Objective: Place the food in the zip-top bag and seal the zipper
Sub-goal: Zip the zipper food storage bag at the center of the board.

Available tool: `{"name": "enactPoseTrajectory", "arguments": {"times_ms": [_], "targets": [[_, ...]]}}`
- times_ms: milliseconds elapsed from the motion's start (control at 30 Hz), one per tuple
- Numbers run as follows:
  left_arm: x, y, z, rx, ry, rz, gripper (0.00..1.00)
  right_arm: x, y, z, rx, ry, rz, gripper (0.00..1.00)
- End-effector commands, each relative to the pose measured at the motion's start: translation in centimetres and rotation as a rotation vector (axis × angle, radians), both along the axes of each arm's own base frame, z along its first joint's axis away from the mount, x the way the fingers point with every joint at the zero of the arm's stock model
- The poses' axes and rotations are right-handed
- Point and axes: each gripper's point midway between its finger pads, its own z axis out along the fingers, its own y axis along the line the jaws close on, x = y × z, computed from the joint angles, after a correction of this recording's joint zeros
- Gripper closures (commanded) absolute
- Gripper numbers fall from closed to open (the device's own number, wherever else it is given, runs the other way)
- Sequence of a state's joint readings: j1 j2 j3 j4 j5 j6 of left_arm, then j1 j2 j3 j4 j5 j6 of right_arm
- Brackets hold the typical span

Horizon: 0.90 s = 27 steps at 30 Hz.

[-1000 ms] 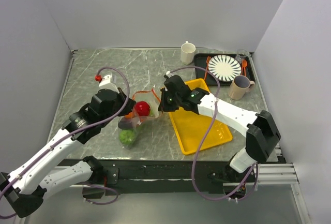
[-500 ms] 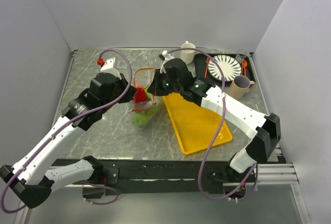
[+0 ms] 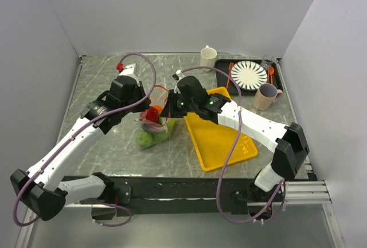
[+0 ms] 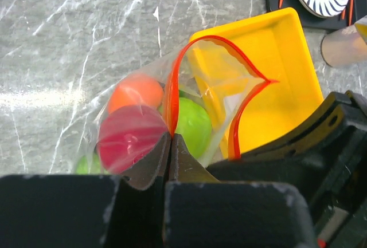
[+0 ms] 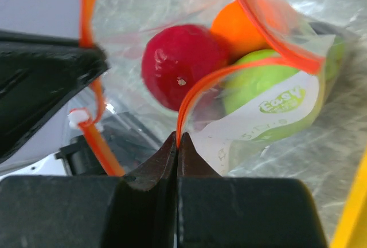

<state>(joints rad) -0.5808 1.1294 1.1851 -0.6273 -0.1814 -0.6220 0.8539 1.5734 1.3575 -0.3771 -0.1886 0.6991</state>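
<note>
The zip-top bag (image 3: 150, 132) hangs upright between my two grippers at the table's middle, mouth up and spread open. Its zipper (image 4: 171, 90) forms an orange-red loop, and the two sides of the zipper (image 5: 255, 13) stand apart. Inside lie the food pieces: a red fruit (image 4: 131, 136), an orange one (image 4: 135, 92) and green ones (image 4: 194, 123); the red fruit (image 5: 180, 65) and a green one (image 5: 261, 79) also show from the right wrist. My left gripper (image 4: 170, 136) is shut on the zipper's left side. My right gripper (image 5: 176, 137) is shut on the opposite side.
A yellow tray (image 3: 221, 139) lies just right of the bag, under the right arm. At the back right a black tray (image 3: 219, 69) carries a striped plate (image 3: 248, 75) and an orange spoon (image 3: 230, 71). A white cup (image 3: 207, 58) and a beige mug (image 3: 265, 96) stand nearby.
Both grippers have kept hold of the bag's mouth and carried it a little toward the back, the right one also lifting its side. The bag still hangs between them.
</note>
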Motion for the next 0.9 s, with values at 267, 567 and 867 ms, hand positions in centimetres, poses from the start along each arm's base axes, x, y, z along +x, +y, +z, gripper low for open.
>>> {"name": "enactPoseTrajectory", "arguments": {"times_ms": [267, 567, 867], "targets": [[-1.4, 3.1, 4.2, -0.069, -0.182, 0.066, 0.43, 2.2, 2.7, 1.4, 0.066, 0.022, -0.084, 1.0], [-3.8, 6.4, 4.0, -0.122, -0.242, 0.177, 0.33, 3.5, 2.6, 2.4, 0.064, 0.015, -0.1, 1.0], [-4.0, 7.0, 0.7, -0.231, -0.34, 0.224, 0.36, 4.4, 1.0, 2.6, 0.049, 0.012, -0.123, 1.0]]}}
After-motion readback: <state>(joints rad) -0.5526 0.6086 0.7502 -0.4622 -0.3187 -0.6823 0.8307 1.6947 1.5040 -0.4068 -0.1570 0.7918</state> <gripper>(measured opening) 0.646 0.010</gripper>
